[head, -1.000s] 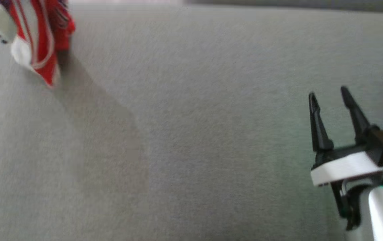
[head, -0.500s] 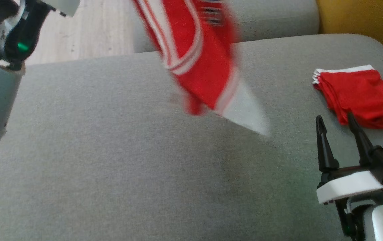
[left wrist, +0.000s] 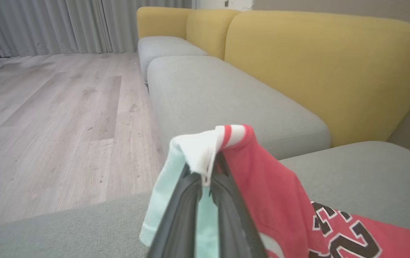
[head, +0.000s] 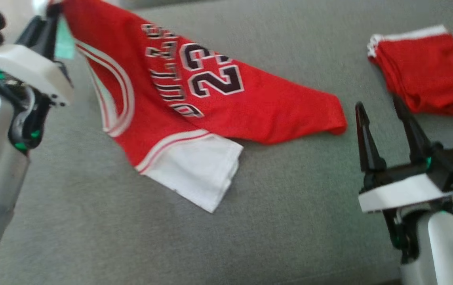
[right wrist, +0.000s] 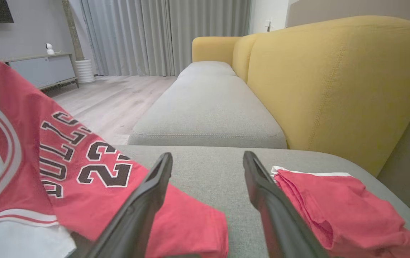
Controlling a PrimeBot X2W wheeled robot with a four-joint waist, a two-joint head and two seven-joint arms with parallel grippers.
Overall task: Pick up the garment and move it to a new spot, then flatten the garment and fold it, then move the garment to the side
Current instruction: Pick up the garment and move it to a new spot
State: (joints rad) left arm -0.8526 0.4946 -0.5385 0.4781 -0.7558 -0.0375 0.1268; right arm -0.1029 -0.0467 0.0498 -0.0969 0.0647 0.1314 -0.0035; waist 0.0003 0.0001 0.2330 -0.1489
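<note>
Left wrist view: the left pincer (left wrist: 206, 175) has its two dark, tapering fingers pressed together on a white-trimmed edge of the jersey (left wrist: 280, 193), and a bunched fold of cloth stands up past the tips; the jersey is thin, limp red fabric with white and red striped banding and a plain white panel. In the head view this pincer sits at about ten o'clock and holds that corner lifted; the rest of the cloth slopes away toward three o'clock and lies on the sofa seat (head: 290, 198), with the white panel at the cloth's six o'clock. Black numerals edged in white read "23"; the black lettering beside them seems to read "BULLS", sideways in the head view. The right pincer (head: 377, 102) is at four o'clock, fingers spread apart and holding nothing, just beside the jersey's pointed far end. At two o'clock a folded red pile (head: 424, 71) with a white edge lies apart from the jersey. The seat is grey, finely woven and round-edged; behind it stand smooth yellow backrests (right wrist: 334, 79); beyond are a pale plank floor (left wrist: 47, 107) and pleated grey curtains (left wrist: 47, 25).
</note>
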